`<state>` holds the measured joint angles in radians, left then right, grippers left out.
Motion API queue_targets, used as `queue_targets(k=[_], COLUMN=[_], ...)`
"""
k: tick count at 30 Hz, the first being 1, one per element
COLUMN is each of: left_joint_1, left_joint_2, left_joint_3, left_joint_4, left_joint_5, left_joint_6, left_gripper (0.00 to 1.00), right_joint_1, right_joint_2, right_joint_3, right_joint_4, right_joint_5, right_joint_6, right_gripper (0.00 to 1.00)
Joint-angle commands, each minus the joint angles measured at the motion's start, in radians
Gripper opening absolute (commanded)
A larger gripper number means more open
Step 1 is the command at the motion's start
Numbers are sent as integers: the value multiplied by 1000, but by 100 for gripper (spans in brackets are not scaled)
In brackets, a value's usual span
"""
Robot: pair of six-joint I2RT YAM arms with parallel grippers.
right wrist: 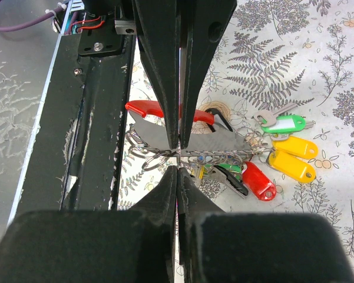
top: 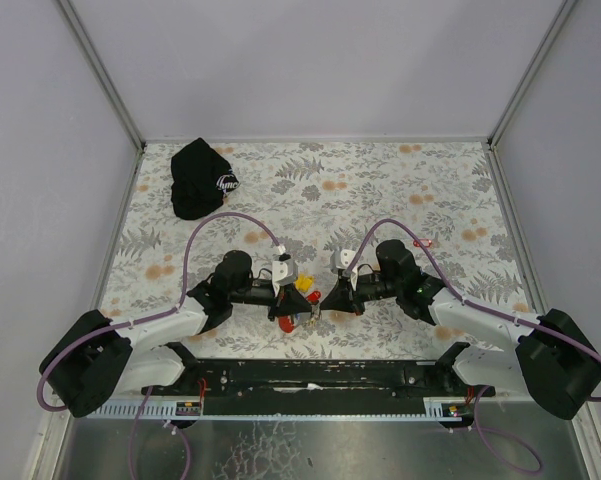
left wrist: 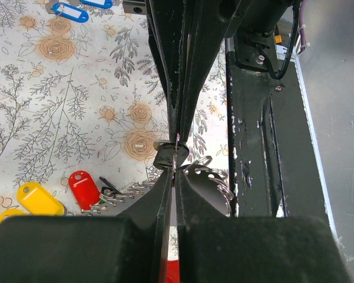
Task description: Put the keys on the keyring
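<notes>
Keys sit bunched at the near edge of the table, right between the two arms in the view from above, yellow and red tags peeking out. Left tool and right tool meet nose to nose over the bunch, one from each side. That looks like a shared hold, one steadying while the other works. Black cap lies well apart at the far left, out of play.

Left wrist now: pads pressed together, and a thin wire loop of the keyring stands up between the tips, a grey key head just below. More loops curl off to the right. Yellow tag and red tag lie on the table beside it. Two blue tags lie far off, loose by the look of it.

Right wrist: jaws closed too, clamped on the wire coils just beside the grey bar, with the red piece behind. Green tag and more yellow and red ones fan out to the right, seemingly strung on. My read: the ring is pinned from both ends so it can be pried open.
</notes>
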<state>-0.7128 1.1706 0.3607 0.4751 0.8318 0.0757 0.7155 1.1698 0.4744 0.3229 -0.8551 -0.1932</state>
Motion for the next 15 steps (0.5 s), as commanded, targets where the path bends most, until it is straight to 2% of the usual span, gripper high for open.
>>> queue_targets(k=[1, 15], left_joint_1=[-4, -4], left_joint_2=[-1, 9], left_joint_3=[31, 31], left_joint_4=[42, 74], left_joint_5=[29, 49], left_joint_6=[5, -15], left_gripper=[0, 0], right_joint_1=[15, 24], right_joint_2=[-5, 12], right_joint_3=[49, 62], right_joint_4=[17, 4], right_joint_5=[-9, -5], right_joint_6=[-17, -30], right_gripper=[0, 0])
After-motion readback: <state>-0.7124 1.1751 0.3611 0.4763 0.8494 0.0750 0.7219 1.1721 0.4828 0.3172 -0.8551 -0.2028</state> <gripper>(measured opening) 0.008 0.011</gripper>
